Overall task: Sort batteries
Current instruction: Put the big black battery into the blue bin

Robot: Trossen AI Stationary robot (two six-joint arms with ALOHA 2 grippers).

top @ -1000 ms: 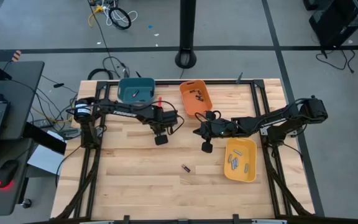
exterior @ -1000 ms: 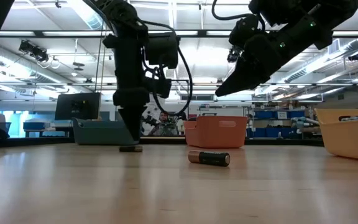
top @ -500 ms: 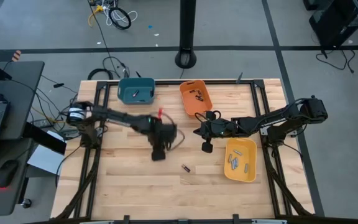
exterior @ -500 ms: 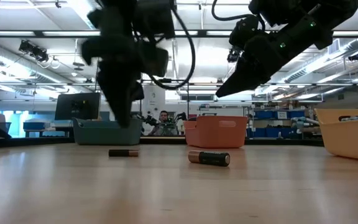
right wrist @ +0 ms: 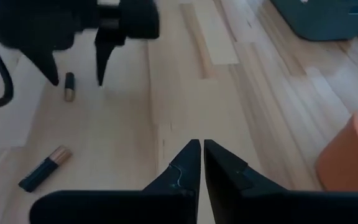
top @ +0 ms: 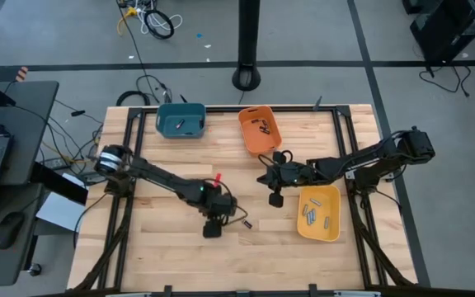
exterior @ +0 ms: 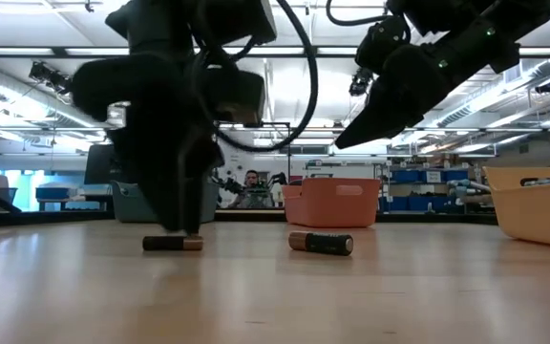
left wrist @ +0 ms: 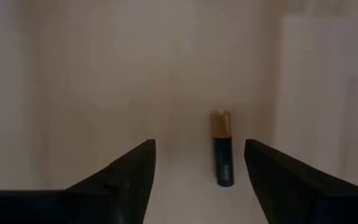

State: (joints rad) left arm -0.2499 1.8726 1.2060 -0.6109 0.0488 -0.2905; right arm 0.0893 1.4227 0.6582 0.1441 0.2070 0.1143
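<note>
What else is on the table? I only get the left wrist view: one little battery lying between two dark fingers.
Observer: A second battery lies on the table, off to one side of the left gripper.
Operator: Is there anywhere to put them?
Observer: Three bins stand on the table: a teal bin, an orange bin and a yellow bin. The yellow one holds silvery batteries.
Operator: And the other arm?
Observer: The right gripper hangs shut above the table beside the yellow bin, with nothing in it.
</note>
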